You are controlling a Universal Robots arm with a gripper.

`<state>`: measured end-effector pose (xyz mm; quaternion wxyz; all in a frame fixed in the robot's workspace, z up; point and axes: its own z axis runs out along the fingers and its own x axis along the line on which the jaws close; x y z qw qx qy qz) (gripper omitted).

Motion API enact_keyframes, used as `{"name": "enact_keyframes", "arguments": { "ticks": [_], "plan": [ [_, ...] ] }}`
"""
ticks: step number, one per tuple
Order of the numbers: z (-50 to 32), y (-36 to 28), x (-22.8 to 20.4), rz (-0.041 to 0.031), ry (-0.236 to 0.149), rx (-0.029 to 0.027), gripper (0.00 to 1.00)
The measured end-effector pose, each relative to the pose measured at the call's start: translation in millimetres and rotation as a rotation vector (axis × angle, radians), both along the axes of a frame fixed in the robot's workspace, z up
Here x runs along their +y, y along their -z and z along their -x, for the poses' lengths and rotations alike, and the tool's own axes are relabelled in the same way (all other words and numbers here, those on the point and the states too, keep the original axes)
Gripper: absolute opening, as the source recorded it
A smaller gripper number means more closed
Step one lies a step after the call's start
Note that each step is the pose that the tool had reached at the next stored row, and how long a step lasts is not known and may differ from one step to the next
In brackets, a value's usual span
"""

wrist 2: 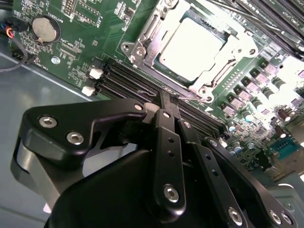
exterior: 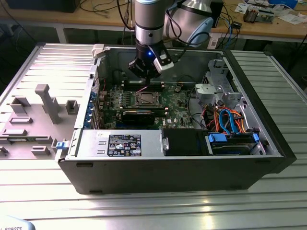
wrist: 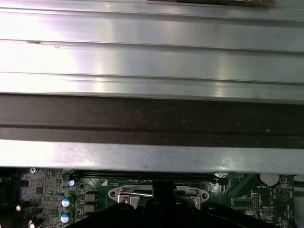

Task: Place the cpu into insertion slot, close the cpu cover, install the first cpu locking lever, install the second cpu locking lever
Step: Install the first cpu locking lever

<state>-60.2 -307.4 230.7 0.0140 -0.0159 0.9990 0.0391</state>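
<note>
The cpu point(wrist 2: 192, 47), a silvery square chip, lies in the insertion slot point(exterior: 146, 99) on the green board. The cpu cover point(wrist 2: 142, 42), a thin metal frame, lies flat around the chip, which shows through its window. In the exterior view my gripper point(exterior: 145, 77) hangs just above and behind the slot. In the second wrist view the black fingers point(wrist 2: 164, 128) meet at a narrow tip point(wrist 2: 169, 99) by the slot's near edge, shut with nothing between them. I cannot tell how the locking levers stand. The slot's metal rim point(wrist: 142, 193) also peeks in at the first wrist view.
Long memory slots point(wrist 2: 123, 80) run beside the socket under the fingers. A black expansion card point(exterior: 139, 115) lies in front of it, a coin battery point(wrist 2: 43, 28) to one side. Drive cage and cables point(exterior: 230, 120) sit at the exterior view's right. The case walls point(exterior: 168, 167) enclose everything.
</note>
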Motion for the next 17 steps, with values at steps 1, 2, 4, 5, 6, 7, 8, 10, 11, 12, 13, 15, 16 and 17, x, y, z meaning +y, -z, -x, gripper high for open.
{"name": "enact_keyframes", "arguments": {
  "ticks": [1, 2, 4, 5, 6, 7, 8, 10, 11, 12, 13, 15, 16, 17],
  "plan": [
    [-0.9, 0.7, 0.0, -0.0001, 0.000, -0.0001, 0.11],
    [-1.5, 1.5, 0.0, -0.0001, 0.000, -0.0001, 0.11],
    [-2.5, 3.2, 0.0, 0.0000, 0.000, 0.0000, 0.11],
    [-3.3, 4.7, 0.0, 0.0000, 0.000, -0.0001, 0.11],
    [-4.0, 5.7, 0.0, -0.0001, 0.000, -0.0001, 0.11],
    [-4.9, 6.9, 0.0, 0.0000, 0.000, 0.0000, 0.11],
    [-5.7, 7.9, 0.0, 0.0000, 0.000, 0.0000, 0.11],
    [-7.4, 10.0, 0.0, -0.0006, 0.000, 0.0000, 0.11],
    [-8.4, 11.1, 0.0, -0.0016, 0.000, -0.0001, 0.11],
    [-9.5, 12.2, 0.0, -0.0022, 0.001, 0.0000, 0.11],
    [-10.2, 13.1, 0.0, -0.0026, 0.003, 0.0000, 0.11],
    [-11.2, 14.8, 0.0, -0.0035, 0.005, -0.0001, 0.11],
    [-11.5, 15.6, 0.0, -0.0041, 0.005, -0.0001, 0.11],
    [-11.8, 16.6, 0.0, -0.0046, 0.005, -0.0001, 0.11]
  ]
}}
